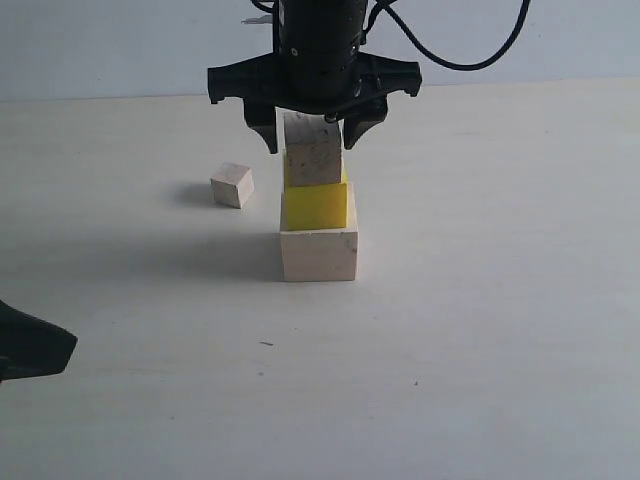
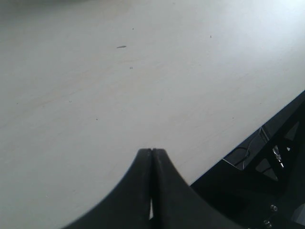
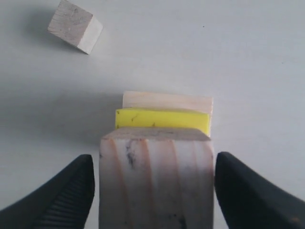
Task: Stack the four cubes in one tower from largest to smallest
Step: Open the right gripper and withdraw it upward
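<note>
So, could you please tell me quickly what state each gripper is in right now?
Left gripper: closed, holding nothing.
Right gripper: open, jaws either side of the medium cube, not touching it.

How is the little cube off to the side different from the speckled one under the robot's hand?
The small cube is smaller than the speckled cube. The small cube sits alone on the table; the speckled cube rests atop the yellow cube, inside the open right hand. The small cube's faces look plain; the speckled cube's bear dark flecks. Both are pale wood.
</note>
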